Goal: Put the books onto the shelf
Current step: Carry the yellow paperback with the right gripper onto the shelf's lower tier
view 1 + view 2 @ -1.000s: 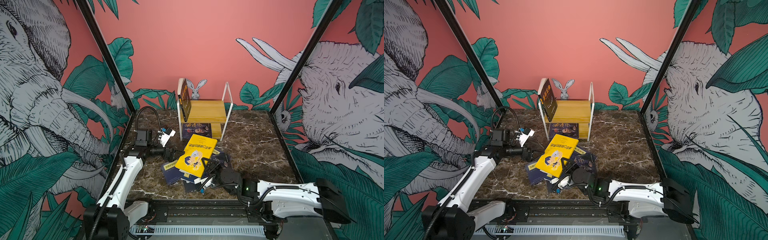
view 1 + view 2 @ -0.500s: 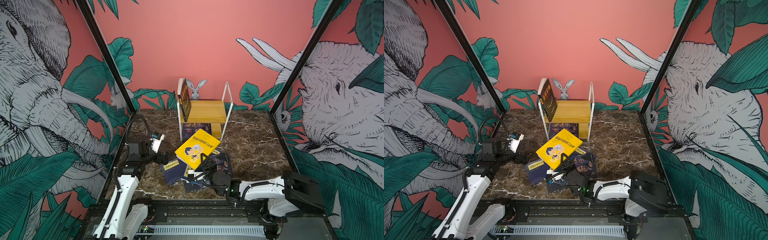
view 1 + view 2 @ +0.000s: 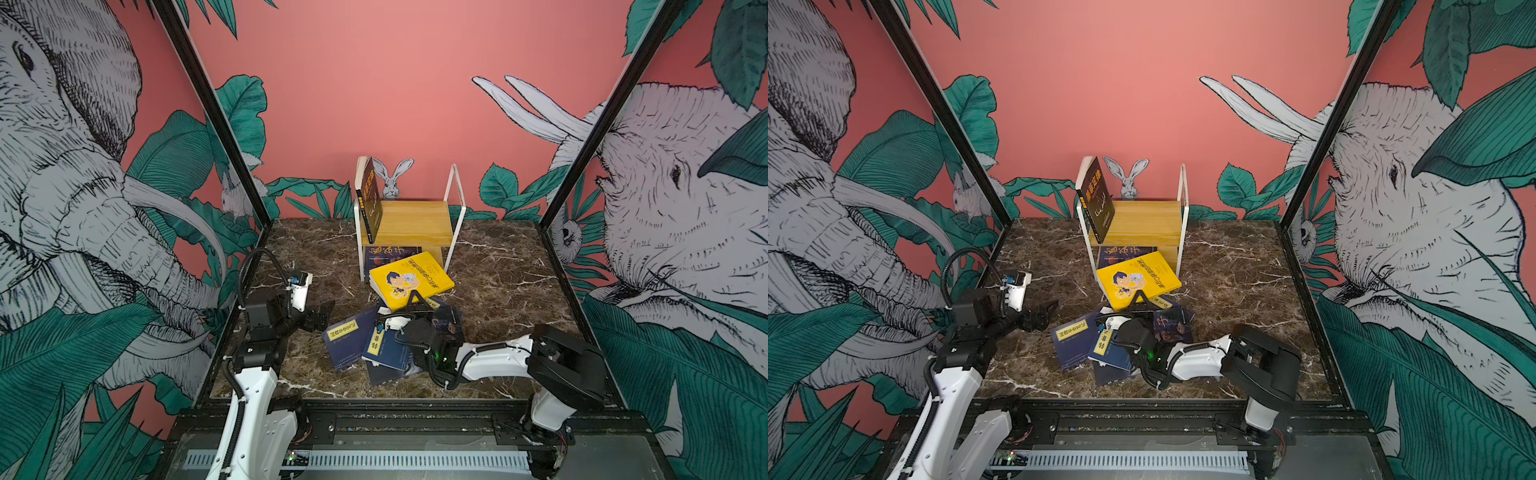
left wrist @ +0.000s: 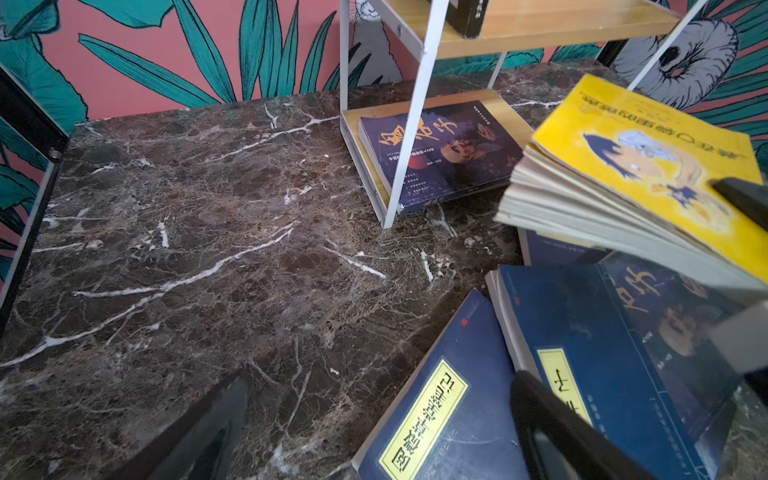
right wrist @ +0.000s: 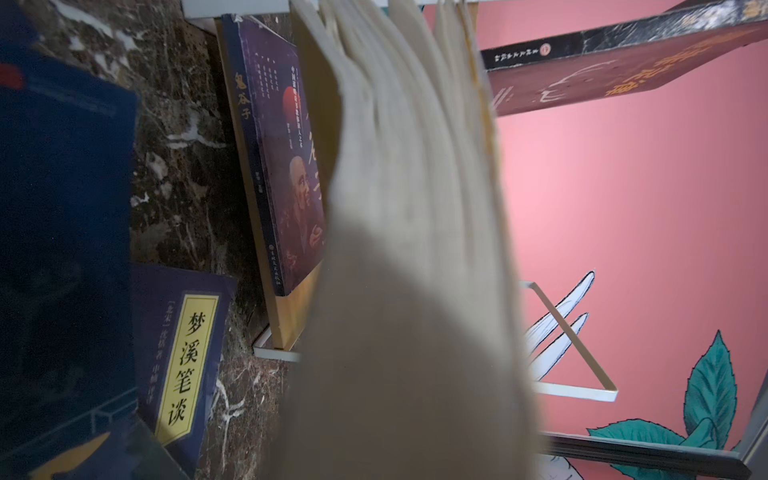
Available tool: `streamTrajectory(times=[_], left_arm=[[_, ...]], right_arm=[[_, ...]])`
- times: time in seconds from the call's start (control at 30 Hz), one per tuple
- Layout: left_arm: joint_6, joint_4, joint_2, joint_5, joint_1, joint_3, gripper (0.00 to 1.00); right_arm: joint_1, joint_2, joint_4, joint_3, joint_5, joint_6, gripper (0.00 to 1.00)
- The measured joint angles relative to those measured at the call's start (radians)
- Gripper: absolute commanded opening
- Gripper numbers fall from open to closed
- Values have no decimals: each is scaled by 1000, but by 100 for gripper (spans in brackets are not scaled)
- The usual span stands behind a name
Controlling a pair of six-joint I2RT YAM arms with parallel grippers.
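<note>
Right fingers (image 4: 742, 198) were pinched narrow on the yellow book (image 3: 409, 274), holding it tilted above the pile at frame centre, just in front of the shelf (image 3: 415, 220). Left fingers (image 3: 327, 307) were spread wide and empty, left of centre over the counter (image 3: 498, 282). Navy books (image 3: 347, 337) lay overlapped on the counter, lower centre. Dark book (image 3: 370, 199) leaned at the shelf's top-left; second book (image 3: 388, 252) lay flat on the bottom tier.

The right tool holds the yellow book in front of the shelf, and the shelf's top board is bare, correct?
Not quite. The right tool holds the yellow book in front of the shelf, but a dark book stands on the top board at its left end; both top views show it.
</note>
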Motion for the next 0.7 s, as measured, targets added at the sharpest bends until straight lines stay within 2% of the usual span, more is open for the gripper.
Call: streamTrajectory(times=[0.27,0.7], left_arm=[[16,16,-12,5,-17,-7,100],[23,29,-14,25,-28,-13,100]], right_arm=[[-60,170,-14,153,8,45,0],[-165,285,-84,303,-16,141,0]])
